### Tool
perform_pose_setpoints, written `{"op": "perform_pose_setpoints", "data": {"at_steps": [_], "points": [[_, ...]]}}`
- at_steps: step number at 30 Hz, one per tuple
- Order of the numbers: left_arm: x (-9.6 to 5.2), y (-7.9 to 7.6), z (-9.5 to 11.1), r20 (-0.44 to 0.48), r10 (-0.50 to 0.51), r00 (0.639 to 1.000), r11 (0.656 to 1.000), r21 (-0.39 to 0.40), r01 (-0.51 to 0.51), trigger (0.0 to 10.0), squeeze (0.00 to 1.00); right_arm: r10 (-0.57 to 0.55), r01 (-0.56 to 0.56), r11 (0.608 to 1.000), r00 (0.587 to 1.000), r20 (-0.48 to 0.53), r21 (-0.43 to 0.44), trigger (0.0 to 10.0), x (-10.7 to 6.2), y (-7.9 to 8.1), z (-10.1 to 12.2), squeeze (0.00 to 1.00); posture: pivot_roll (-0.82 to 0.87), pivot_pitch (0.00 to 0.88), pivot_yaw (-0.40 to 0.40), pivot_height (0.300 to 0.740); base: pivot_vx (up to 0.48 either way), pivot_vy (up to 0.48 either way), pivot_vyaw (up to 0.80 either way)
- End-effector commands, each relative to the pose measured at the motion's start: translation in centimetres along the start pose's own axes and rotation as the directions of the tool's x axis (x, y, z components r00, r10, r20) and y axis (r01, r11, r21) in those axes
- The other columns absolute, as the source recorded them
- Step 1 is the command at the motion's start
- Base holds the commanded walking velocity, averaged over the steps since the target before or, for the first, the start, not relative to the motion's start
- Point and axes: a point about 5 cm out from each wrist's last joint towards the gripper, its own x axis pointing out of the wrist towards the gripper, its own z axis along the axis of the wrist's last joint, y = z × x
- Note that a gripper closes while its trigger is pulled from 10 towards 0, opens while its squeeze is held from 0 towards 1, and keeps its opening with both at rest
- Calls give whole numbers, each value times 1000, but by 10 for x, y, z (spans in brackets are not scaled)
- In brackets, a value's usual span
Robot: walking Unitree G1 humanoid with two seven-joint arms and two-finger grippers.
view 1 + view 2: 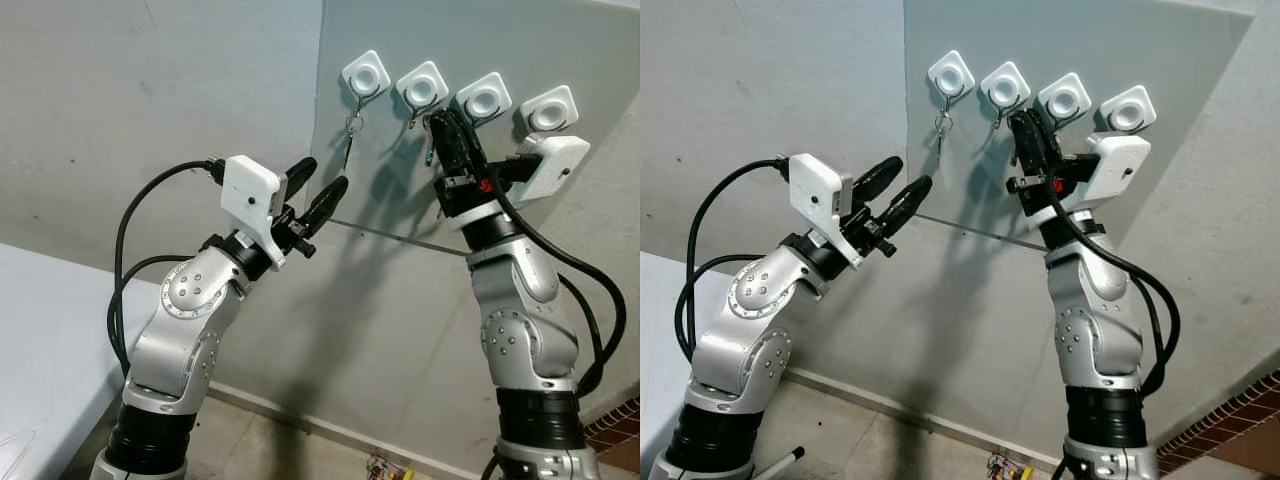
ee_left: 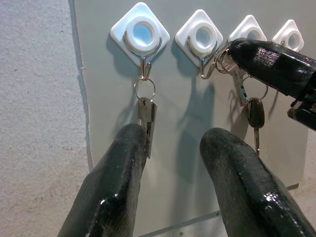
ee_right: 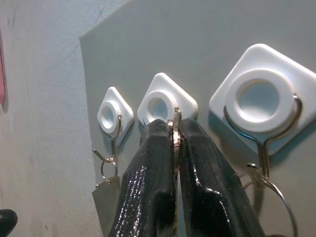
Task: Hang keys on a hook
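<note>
Wall hook (image 2: 207, 54): right fingers (image 2: 266, 61) pinch keys (image 2: 247, 96).

Rough plastered wall (image 1: 120, 110) in pale grey, kind of speckled and scuffed. A smooth grey panel (image 1: 560, 330) is fixed flat on it, and shadows fall across that panel. Down low there's a pale baseboard (image 1: 890, 405) meeting a tan tiled floor (image 1: 830, 440). White flat surface (image 1: 40, 340) on the left. Bit of red brick (image 1: 1240, 420) at the bottom right corner.

keys (image 2: 245, 94): silver ring, silver-headed key, dangling beside second hook (image 2: 205, 61) | pinched in right hand (image 3: 174, 143)
</note>
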Motion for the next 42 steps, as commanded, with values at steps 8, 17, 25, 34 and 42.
{"op": "perform_pose_setpoints", "data": {"at_steps": [8,17,25,34,42], "points": [[0,-2,6,16,-6,1000,1000,0,6,10000,0,15,-14,1000,1000,13,-11,10000,7,4,2,0,1,38,-64,740,0,0,0],[-2,-1,7,16,7,1000,1000,-5,-7,10000,0,32,-32,999,999,23,-13,10000,10,7,1,0,7,41,-66,740,0,0,0],[-3,0,7,12,19,1000,1000,-8,-19,10000,0,66,-64,996,997,33,-69,10000,10,10,2,0,12,45,-67,740,0,0,0],[-3,0,8,16,22,1000,1000,-15,-22,10000,0,91,-81,987,994,68,-139,10000,11,11,6,0,11,44,-67,740,0,0,0],[-3,0,9,17,23,1000,1000,-19,-23,10000,0,111,-98,979,992,64,-181,10000,9,12,6,0,10,44,-66,740,0,0,0]]}}
